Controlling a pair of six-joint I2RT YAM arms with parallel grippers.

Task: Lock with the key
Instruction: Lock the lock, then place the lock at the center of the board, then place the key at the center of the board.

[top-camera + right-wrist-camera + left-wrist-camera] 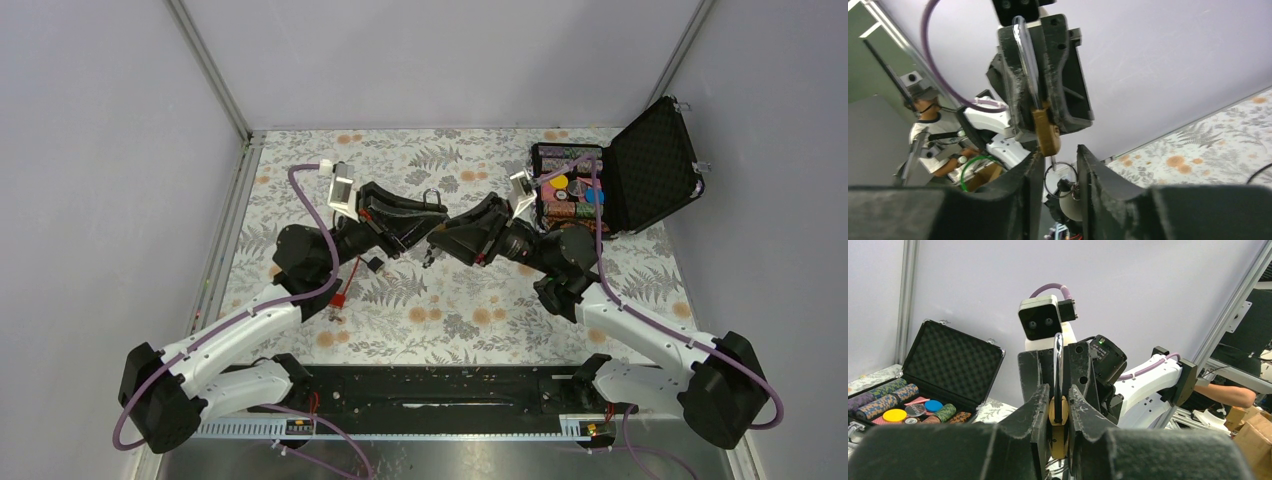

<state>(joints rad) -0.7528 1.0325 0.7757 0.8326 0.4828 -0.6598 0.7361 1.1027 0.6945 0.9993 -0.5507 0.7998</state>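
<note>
Near left of bench: I see a small red block point(340, 296) lying on the bench point(450, 320), with a small black block point(375, 264) just beside it, a little farther in.
Left claw point(1058, 392): raised over the middle of the bench, its fingers clamped on the padlock point(1058, 415).
Padlock: brass body, with the silver shackle standing upright between the claw fingers.
The key point(1063, 185): I see it under the brass body, with the thin shaft pointing up to the bottom of the padlock and the ring and the other keys hanging below.
Right claw point(1060, 154): it faces the left claw with its fingers apart, and the key ring hangs in the gap between them.
Far right corner of bench: I see a black case point(655, 160) with the lid open and coloured chips point(565, 195) inside.
</note>
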